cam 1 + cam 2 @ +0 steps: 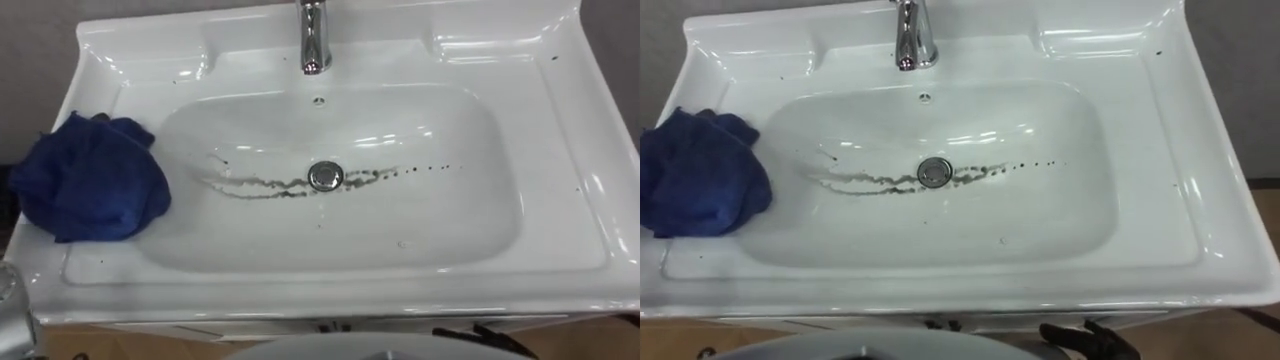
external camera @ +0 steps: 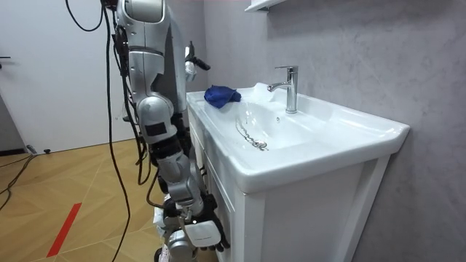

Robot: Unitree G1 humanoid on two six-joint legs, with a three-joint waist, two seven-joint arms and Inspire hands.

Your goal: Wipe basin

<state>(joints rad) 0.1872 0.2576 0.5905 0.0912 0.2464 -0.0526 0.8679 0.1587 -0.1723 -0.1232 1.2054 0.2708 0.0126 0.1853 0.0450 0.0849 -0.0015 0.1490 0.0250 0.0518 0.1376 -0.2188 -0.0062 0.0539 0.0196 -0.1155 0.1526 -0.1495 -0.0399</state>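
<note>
Streaking dark grime (image 1: pixel 270 186) across white basin (image 1: pixel 450 235)

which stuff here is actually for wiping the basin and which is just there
For the job:
basin
blue cloth, bunched on the basin's left rim
dark streaks across the bowl, either side of the drain

Just there:
faucet
drain

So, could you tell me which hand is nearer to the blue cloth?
Left. The left hand is raised near the cloth; the right hand hangs low, below the basin's front edge.
</note>
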